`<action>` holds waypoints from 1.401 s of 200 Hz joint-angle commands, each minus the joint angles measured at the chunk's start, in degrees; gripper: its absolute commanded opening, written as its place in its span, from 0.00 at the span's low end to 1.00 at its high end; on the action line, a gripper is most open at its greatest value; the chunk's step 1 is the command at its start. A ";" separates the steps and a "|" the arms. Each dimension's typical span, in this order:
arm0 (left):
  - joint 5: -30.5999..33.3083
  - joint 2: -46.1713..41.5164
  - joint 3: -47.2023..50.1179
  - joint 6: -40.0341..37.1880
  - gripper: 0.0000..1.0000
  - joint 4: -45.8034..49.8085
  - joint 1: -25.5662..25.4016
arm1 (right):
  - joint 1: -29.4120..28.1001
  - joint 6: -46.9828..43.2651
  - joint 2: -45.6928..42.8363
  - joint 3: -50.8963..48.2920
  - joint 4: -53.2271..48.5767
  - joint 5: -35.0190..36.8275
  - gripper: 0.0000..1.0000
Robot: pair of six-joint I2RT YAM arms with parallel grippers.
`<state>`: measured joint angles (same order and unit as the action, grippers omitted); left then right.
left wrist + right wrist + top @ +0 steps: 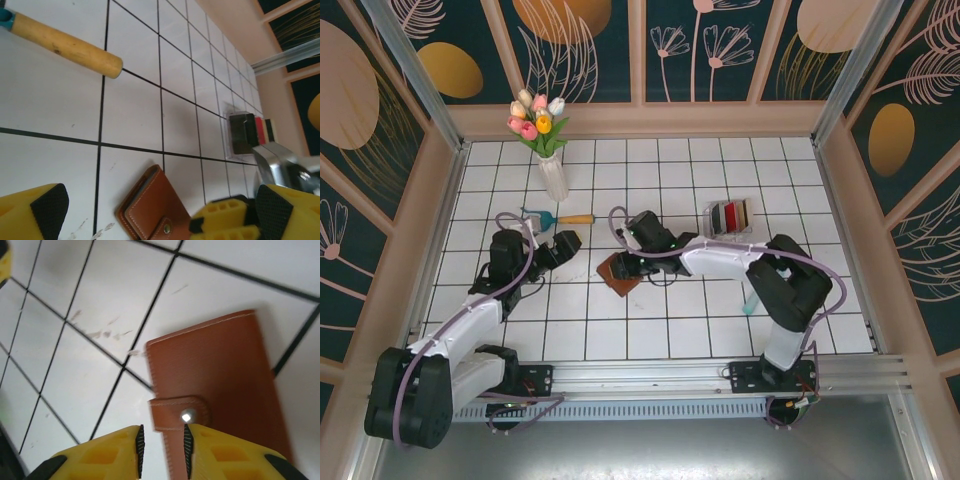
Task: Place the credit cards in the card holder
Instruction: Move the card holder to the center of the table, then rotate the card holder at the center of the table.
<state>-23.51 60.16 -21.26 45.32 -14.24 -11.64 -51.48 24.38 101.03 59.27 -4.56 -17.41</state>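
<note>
The brown card holder lies flat and folded shut on the white tiled desk, near the middle, with its snap tab fastened across the open edge and the metal stud catching the light. The right gripper reaches in from the right and hangs right over that tab. Its yellow jaws are drawn close together with only a slim gap between the black pads, and the lower edge of the tab sits at that gap. Whether the pads touch the leather cannot be told from the wrist view. The left gripper is just to the left of the card holder, with its jaws spread as wide as they go and nothing between them. In its own view the card holder's corner lies on the tiles below the spread jaws. The credit cards stand on edge in a clear plastic rack further back and to the right, well apart from the card holder. Black, red and tan cards can be made out. A small tool with a wooden handle and a teal head lies behind the left gripper, and a white vase of tulips stands behind that.
</note>
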 commanded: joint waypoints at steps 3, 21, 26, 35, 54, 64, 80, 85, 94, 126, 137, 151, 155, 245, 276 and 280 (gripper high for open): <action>6.62 -0.72 -1.43 -1.48 0.98 5.44 -0.15 | -4.77 3.53 -1.04 -1.38 0.93 0.09 0.27; 10.08 -1.40 -1.27 -0.61 0.98 6.69 -0.14 | -6.68 5.16 1.06 -1.10 1.47 1.19 0.25; 10.30 -1.36 -1.33 -0.46 0.98 6.68 -0.11 | -6.90 5.46 1.68 -1.01 1.21 1.81 0.25; 9.91 -1.23 -1.42 -0.40 0.98 6.45 -0.13 | -6.89 5.76 2.59 -0.93 0.49 3.06 0.25; 7.73 -0.37 -2.33 -0.91 0.98 6.01 -0.12 | -6.77 5.29 3.46 -1.02 -2.50 7.21 0.25; 6.24 0.18 -2.84 -1.47 0.98 5.77 -0.16 | -6.20 5.15 3.35 -1.41 -4.33 8.87 0.25; 3.20 1.43 -3.31 -1.79 0.97 4.01 -0.16 | -5.05 5.15 1.76 -3.89 -5.06 10.52 0.25; 2.26 1.93 -3.47 -1.87 0.97 3.40 -0.21 | -4.64 5.15 1.04 -4.86 -5.01 10.64 0.25; 0.46 3.05 -4.07 -2.02 0.97 2.36 -0.22 | -3.56 5.23 -0.40 -6.66 -4.70 10.64 0.26; -3.59 9.45 -9.06 -5.35 0.94 3.15 -2.16 | 1.73 5.41 -5.11 -11.90 -2.76 9.91 0.28; -4.05 12.22 -11.33 -6.47 0.93 3.70 -3.76 | 4.04 5.41 -5.48 -13.26 -0.88 8.76 0.28; -4.44 16.31 -14.74 -8.12 0.95 4.32 -6.45 | 6.71 4.70 -5.21 -13.70 0.26 7.96 0.29; -4.52 17.66 -15.91 -8.61 0.95 4.66 -7.18 | 7.22 4.42 -5.18 -13.53 0.11 8.01 0.29; -0.95 52.80 -55.49 -22.19 0.93 19.58 -19.54 | 11.05 8.07 -10.25 -17.86 3.64 9.39 0.31; -3.91 59.52 -62.84 -23.33 0.85 22.94 -20.76 | 11.20 10.20 -12.22 -21.12 6.90 9.58 0.31; -4.89 60.12 -63.20 -23.27 0.85 23.07 -20.83 | 11.23 10.51 -12.33 -21.48 7.43 9.60 0.31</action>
<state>-25.23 117.01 -81.17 24.75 3.57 -31.92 -40.80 32.12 91.07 40.12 -0.69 -8.40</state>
